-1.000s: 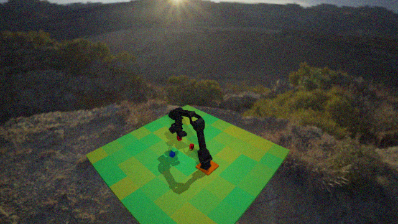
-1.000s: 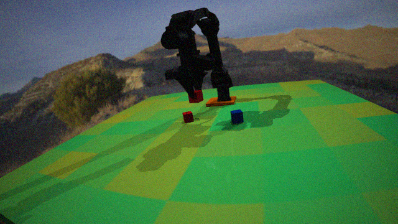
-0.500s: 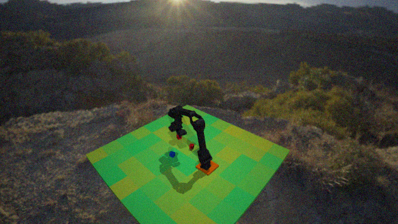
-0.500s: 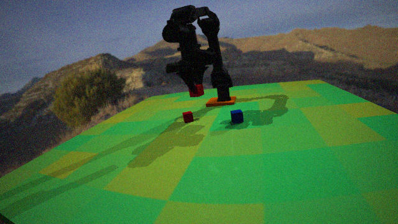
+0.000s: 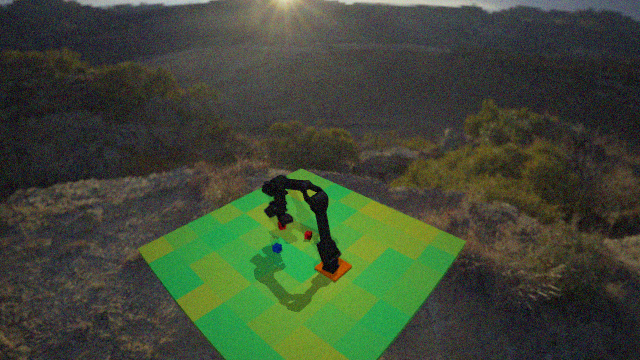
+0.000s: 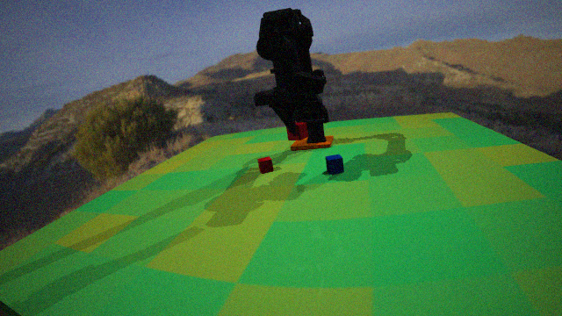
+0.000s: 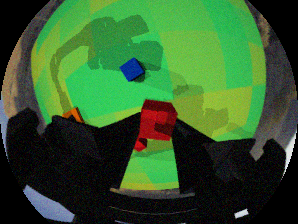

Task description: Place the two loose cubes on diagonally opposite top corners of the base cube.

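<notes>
My gripper (image 5: 283,224) (image 6: 297,127) (image 7: 156,117) points down, shut on a red cube (image 5: 281,227) (image 6: 297,132) (image 7: 157,119). That cube is held in the air. A second red cube (image 5: 308,235) (image 6: 265,165) stands on the mat; in the wrist view a small red part (image 7: 140,145) shows just below the held cube, the remainder hidden by it and a finger. A blue cube (image 5: 277,248) (image 6: 335,164) (image 7: 132,69) stands on the mat apart from the other red cube, with nothing on top. The gripper is not over the blue cube.
The green and yellow checkered mat (image 5: 300,345) (image 6: 316,254) (image 7: 200,55) carries everything. The arm's orange base plate (image 5: 345,269) (image 6: 300,146) (image 7: 73,114) lies to the right of the cubes in the top view. The arm's shadow falls near the blue cube.
</notes>
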Motion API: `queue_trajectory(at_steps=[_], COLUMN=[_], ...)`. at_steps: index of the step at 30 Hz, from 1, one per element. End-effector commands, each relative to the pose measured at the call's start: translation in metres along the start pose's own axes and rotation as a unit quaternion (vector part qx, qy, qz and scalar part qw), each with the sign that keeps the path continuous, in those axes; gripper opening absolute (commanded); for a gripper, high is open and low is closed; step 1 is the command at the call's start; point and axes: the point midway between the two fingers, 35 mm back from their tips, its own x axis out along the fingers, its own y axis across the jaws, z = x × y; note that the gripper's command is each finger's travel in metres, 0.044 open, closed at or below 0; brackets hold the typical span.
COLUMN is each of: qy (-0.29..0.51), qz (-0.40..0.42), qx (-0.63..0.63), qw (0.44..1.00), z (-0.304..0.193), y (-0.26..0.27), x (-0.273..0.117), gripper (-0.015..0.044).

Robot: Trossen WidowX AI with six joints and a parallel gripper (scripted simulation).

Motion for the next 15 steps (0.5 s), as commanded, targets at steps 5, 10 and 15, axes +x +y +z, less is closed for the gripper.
queue_trajectory(at_steps=[5,10,15], qy=[0.001,0.0,-0.001], qz=[-0.002,-0.001,-0.001], qx=[0.016,0.025,0.033], qw=[1.0,1.0,0.999], z=[0.022,0.036,0.049], y=[0.012,0.02,0.029], x=[0.008,0.013,0.018], gripper=[0.0105,0.0105,0.0105])
